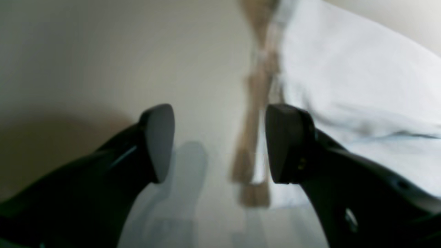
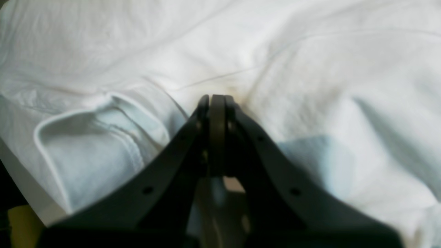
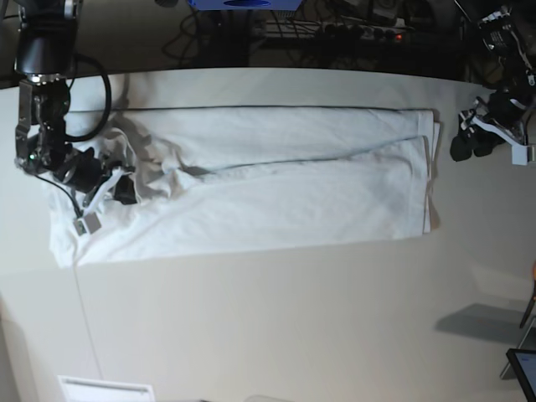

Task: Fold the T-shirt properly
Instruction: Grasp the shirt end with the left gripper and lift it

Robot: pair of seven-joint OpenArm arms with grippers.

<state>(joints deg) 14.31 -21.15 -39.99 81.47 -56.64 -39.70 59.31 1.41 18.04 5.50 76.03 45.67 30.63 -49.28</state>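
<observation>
Pale, smooth tabletop [image 3: 251, 335] under a cluttered dark background of cables, with a white T-shirt [image 3: 293, 209] lying across it in a long, wide strip. Both long sides appear turned inward, their edges meeting unevenly along the middle. At the end by the robot's left arm the layers are fairly flat and squared; at the other end the cloth is bunched and rumpled.

The left gripper [image 3: 473, 142] is just beyond the flat end, its jaws spread wide with nothing between them. The right gripper [image 3: 124, 191] is down at the bunched end, its jaws pressed together against the cloth — whether a fold is pinched between the tips cannot be told.

The lengthwise folding seems largely made, and bringing the left gripper in to take hold of the flat end looks like the step in hand. Next, the left gripper probably needs to close on the edge of that end, while the right gripper stays where it is.
</observation>
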